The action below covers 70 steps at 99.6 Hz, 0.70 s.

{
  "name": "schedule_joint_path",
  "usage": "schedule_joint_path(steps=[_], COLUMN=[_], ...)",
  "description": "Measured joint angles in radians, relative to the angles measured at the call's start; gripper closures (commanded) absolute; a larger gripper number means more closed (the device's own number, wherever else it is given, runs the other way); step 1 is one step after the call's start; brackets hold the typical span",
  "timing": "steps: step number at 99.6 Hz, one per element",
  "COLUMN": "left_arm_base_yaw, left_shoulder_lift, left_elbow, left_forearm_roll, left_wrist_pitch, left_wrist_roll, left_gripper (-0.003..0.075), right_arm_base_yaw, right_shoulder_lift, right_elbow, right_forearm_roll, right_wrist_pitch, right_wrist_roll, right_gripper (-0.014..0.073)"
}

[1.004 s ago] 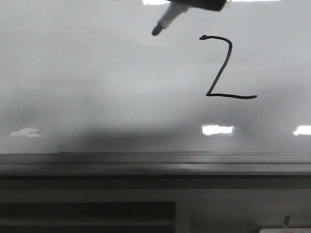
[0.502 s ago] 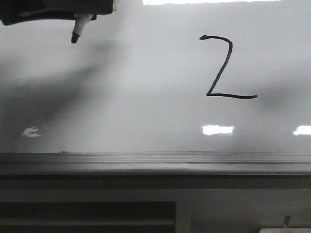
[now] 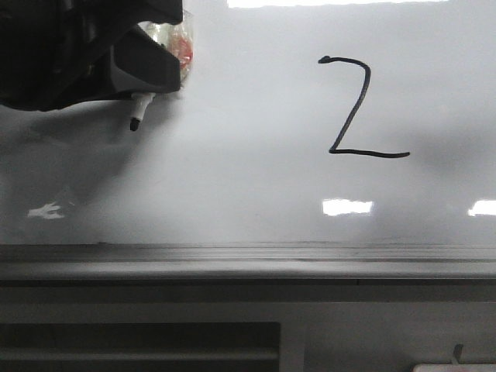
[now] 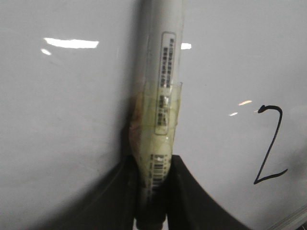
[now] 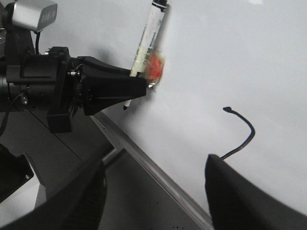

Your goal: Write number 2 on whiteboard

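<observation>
Now, in the front view, the left gripper (image 3: 143, 74) is holding the marker (image 3: 138, 115) at the upper left, with its dark tip pointing down and apparently off the whiteboard (image 3: 248, 194). The number 2 (image 3: 358, 108) is sitting on the right half of the board, well apart from the tip. It is looking complete to me: a small hook at the top, a diagonal going down to the left, and a flat base going right. So the step in hand is probably carrying the marker away, and to do it well the arm should be keeping the tip lifted so that no stray line is appearing.

Seen by the left wrist, the black fingers (image 4: 182, 191) are clamping the marker (image 4: 160, 96) on both sides near its lower end. The barrel is white with a printed label and some clear tape around it. The number 2 (image 4: 269, 146) is showing beside the marker, thin and black, with a grey ledge (image 4: 292, 218) in the corner.

From the right wrist, the right gripper (image 5: 153, 191) is standing parted and is holding nothing. The left gripper (image 5: 115, 88) is gripping the marker (image 5: 148, 38) beside the board, and something orange-red is sticking at the grip. Only the top part of the number 2 (image 5: 242, 132) is visible; the rest is hiding behind a finger (image 5: 244, 191).
</observation>
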<state>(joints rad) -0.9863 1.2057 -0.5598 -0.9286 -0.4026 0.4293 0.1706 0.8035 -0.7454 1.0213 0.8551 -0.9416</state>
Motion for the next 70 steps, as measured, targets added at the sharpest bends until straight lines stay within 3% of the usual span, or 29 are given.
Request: schedule_joint_path(steps=[29,61,70], left_arm_base_yaw=[0.000,0.000,0.000], left_shoulder_lift=[0.004,0.008,0.008], left_elbow=[0.000,0.000,0.000], left_forearm_roll=[0.000,0.000,0.000], left_wrist_pitch=[-0.011,-0.017,-0.020], left_wrist_roll=[0.000,0.000,0.000], left_gripper=[0.0728,0.0540,0.0442], right_arm_base_yaw=[0.000,0.000,0.000], right_shoulder_lift=[0.000,0.000,0.000], right_elbow=[0.000,0.000,0.000], right_forearm_roll=[0.000,0.000,0.000], right_wrist_pitch=[-0.007,-0.007,-0.007], right_wrist_roll=[0.000,0.000,0.000], right_gripper=[0.0193,0.0193,0.0193])
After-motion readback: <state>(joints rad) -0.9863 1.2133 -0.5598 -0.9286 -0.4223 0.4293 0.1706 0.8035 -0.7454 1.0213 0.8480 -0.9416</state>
